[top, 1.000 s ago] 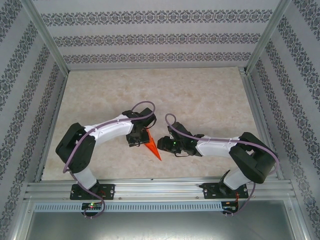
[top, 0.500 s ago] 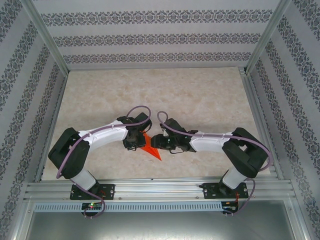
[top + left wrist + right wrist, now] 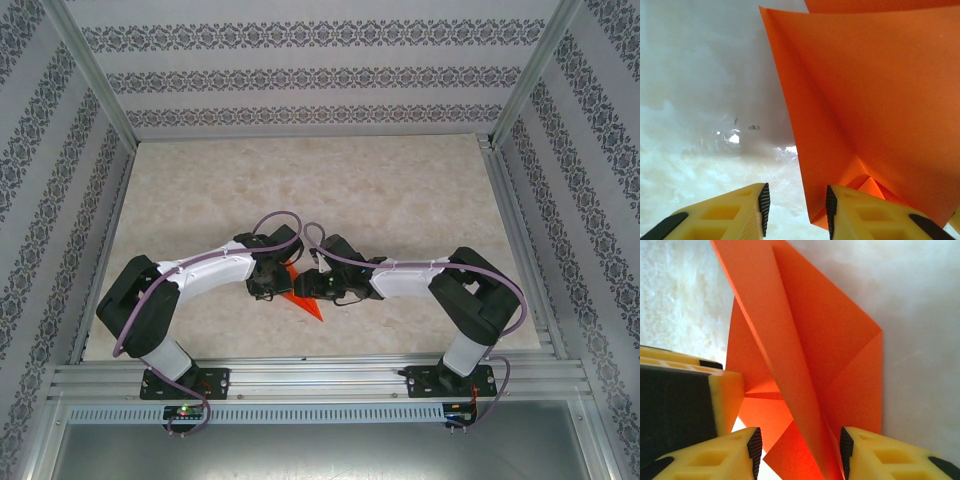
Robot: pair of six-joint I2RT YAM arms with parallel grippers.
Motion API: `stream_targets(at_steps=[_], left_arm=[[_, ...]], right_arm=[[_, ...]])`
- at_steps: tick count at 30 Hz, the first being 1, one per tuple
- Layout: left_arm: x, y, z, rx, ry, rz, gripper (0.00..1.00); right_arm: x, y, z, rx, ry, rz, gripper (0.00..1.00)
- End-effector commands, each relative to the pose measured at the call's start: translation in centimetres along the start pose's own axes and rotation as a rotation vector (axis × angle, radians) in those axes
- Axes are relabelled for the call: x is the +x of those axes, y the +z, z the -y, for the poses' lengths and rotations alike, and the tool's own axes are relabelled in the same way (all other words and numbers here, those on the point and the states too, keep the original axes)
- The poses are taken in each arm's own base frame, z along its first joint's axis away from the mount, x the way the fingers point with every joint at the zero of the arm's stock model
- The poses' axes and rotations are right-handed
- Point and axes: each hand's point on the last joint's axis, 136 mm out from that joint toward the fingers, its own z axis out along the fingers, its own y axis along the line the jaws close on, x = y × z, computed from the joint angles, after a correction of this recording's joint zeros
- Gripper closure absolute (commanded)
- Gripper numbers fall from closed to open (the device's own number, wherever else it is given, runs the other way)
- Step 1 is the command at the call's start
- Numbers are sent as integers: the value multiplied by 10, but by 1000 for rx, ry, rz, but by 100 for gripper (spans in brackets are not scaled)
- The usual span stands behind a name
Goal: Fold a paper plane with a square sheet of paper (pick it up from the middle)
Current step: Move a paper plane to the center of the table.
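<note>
The paper plane [image 3: 308, 305], half folded, now has our right gripper [image 3: 800, 450] half open around its raised fold. Our left gripper [image 3: 795, 210] closed a little, open and empty beside it on the table [image 3: 400, 190]. We think creasing comes next.

Paper plane [image 3: 300, 299] lying on the table [image 3: 400, 190] in the middle near the front edge, left gripper [image 3: 272, 283] over its left side, right gripper [image 3: 310, 288] over its right side, the two close together, the plane's tip sticking out toward the front edge
</note>
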Motion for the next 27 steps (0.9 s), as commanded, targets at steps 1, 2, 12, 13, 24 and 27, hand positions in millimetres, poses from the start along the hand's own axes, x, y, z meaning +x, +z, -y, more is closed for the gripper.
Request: stream_targets(at_steps=[1, 2, 12, 13, 24, 27], left_arm=[[-6, -5, 0, 13, 8, 28, 62], [-6, -6, 0, 15, 7, 29, 62], [-6, -7, 1, 22, 5, 29, 62], [-6, -7, 2, 26, 5, 29, 62], [-8, -14, 1, 45, 6, 52, 61], [-7, -15, 1, 60, 7, 59, 61]], right_arm=[[6, -4, -11, -53, -65, -12, 52], [7, -4, -11, -53, -72, -17, 52], [20, 7, 6, 67, -137, -69, 53], [20, 8, 7, 85, -145, -69, 53], [20, 10, 14, 138, -184, -68, 71], [21, 11, 14, 141, -184, -69, 71]])
